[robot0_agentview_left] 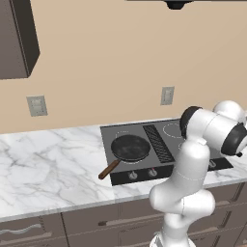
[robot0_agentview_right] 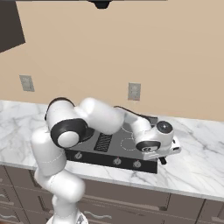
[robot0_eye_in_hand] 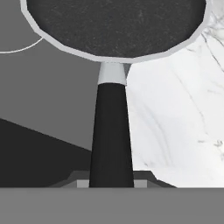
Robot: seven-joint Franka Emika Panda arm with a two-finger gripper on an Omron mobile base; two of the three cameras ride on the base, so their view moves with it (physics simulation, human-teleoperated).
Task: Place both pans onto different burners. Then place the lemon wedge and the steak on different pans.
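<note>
White arm (robot0_agentview_right: 100, 118) bent low and forward, fingers (robot0_eye_in_hand: 82, 183) closed on dark handle (robot0_eye_in_hand: 111, 131)

Glossy white arm (robot0_agentview_left: 185, 193) of rounded, bulbous segments, lower right of the left base frame. Dark, near-black bands ringing the joints, one at the shoulder-like bend, another at far right. Smooth shells, faint seam lines, no markings. In the right base frame, same white links, a black-and-grey round cap at centre right, small dark end piece below it.

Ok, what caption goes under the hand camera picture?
Gripper shut on the dark pan's black handle, pan overhanging cooktop and marble counter.
</note>
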